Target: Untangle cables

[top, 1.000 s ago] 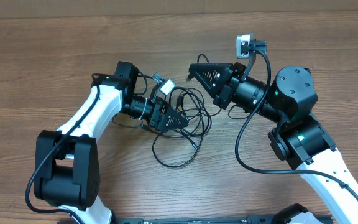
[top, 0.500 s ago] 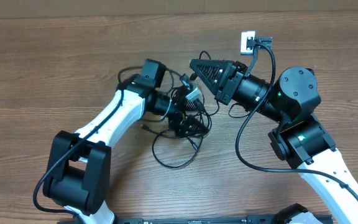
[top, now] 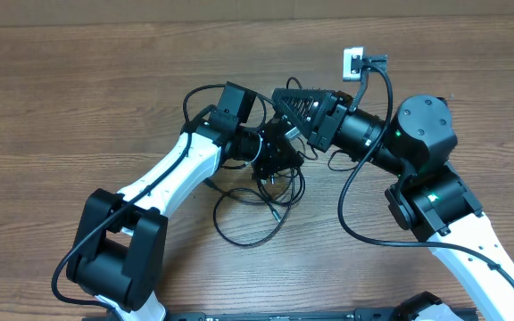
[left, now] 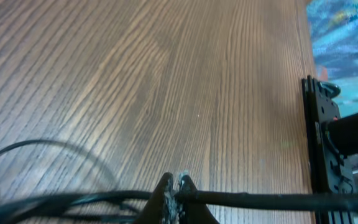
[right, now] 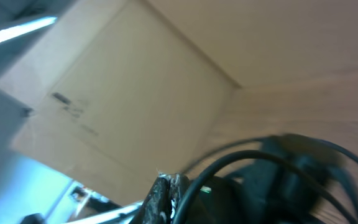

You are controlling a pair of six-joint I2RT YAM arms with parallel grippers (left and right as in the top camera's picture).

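Observation:
The cables [top: 219, 221] lie as thin black loops on the wooden table [top: 78, 98], bunched under both grippers at the middle. My left gripper [top: 277, 165] sits low over the bunch. In the left wrist view it [left: 176, 182] is shut on one cable [left: 260, 199], which runs out level to both sides of the fingertips. My right gripper [top: 277, 93] hovers just behind, its tip well above the left one. In the right wrist view it [right: 169, 180] is shut, and a cable [right: 247, 154] arcs up along its right finger; whether that one is pinched does not show.
A wrist camera [top: 353, 62] sticks up from the right wrist beside its thick arm cord. A black frame [left: 319, 137] stands at the table's edge in the left wrist view. A cardboard wall [right: 135, 81] fills the right wrist view.
My left arm swung right and forward into the cable bunch, and its jaws went from open to shut on a cable. The loops shifted slightly. The right arm barely moved.

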